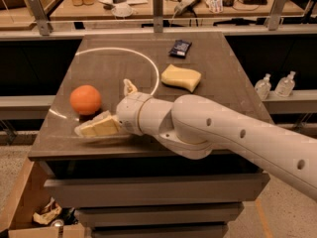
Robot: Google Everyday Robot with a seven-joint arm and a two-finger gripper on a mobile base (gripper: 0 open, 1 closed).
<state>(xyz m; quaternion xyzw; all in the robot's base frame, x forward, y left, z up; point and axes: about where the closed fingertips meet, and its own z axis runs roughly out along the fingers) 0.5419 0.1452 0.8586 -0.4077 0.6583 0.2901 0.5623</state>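
The gripper hangs low over the front left of the table, fingers spread wide, holding nothing. I'd say a clean grasp wants the orange centred between them, with the lower finger kept off the wood. The orange sits just left of the gripper, close against it; the yellow sponge lies well apart behind
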